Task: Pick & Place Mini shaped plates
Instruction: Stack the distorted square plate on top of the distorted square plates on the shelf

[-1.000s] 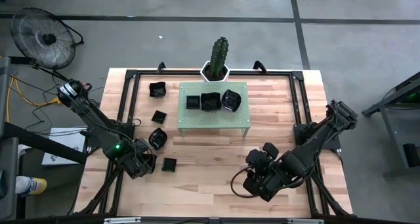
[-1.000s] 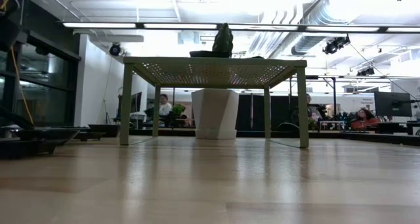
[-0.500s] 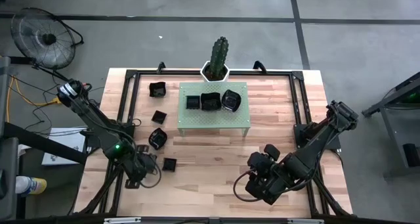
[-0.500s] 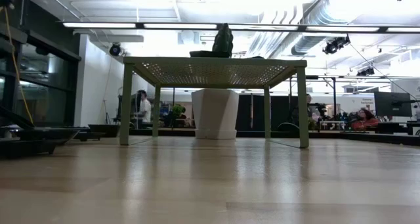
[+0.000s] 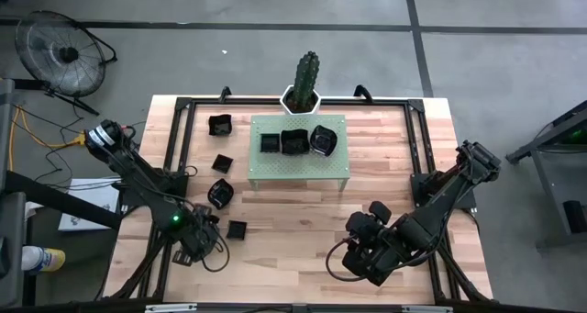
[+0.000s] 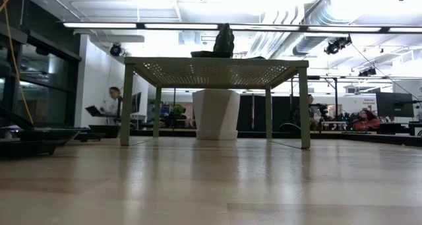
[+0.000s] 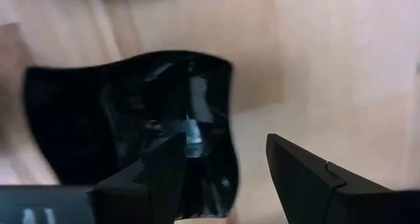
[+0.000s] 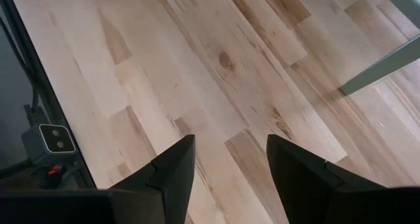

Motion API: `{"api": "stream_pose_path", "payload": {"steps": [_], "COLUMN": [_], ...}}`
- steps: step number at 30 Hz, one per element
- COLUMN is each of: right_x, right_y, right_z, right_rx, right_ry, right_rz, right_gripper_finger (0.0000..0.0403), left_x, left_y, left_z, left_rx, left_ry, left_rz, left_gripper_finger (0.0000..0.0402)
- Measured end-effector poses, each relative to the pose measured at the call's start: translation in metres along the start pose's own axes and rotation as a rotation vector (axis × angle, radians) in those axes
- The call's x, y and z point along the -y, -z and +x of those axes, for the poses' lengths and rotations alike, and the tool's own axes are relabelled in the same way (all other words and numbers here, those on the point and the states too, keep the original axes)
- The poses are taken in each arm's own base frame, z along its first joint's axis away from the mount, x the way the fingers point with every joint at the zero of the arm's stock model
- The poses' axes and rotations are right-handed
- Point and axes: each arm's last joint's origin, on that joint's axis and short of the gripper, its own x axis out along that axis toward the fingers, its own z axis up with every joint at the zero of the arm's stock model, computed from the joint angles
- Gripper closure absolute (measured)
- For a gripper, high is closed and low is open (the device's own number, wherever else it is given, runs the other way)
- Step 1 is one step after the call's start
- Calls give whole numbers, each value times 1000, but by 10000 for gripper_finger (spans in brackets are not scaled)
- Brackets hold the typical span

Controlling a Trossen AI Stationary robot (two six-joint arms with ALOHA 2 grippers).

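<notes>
I am lowering my left fingers (image 7: 223, 178), half open, astride the rim of a plate (image 7: 131, 112); my right fingers (image 8: 230, 168), open and empty, are hovering beside the stand (image 5: 299, 148).

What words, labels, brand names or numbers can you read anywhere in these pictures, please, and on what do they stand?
None can be read.
The mini shaped plates, the green stand and the cactus pot bear no print.
Blurred marks on the left pincer's body are illegible.
</notes>
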Motion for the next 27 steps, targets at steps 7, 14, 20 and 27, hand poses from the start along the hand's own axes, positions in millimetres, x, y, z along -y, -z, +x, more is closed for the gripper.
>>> {"api": "stream_pose_path", "payload": {"steps": [7, 14, 20, 27], "right_x": [-1, -1, -1, 0], "right_y": [0, -1, -1, -1], "right_z": [0, 0, 0, 0], "right_rx": [1, 11, 14, 28], "right_ry": [-5, -5, -3, 2], "right_rz": [4, 5, 0, -3], "right_gripper_finger": [219, 219, 219, 219], "left_x": [-1, -3, -3, -3], "left_y": [0, 0, 0, 0], "left_z": [0, 0, 0, 0], "left_rx": [20, 44, 34, 30], "left_ry": [-40, -87, -72, -64], "left_rz": [-4, -23, -30, -31], "left_gripper_finger": [195, 206, 255, 277]}}
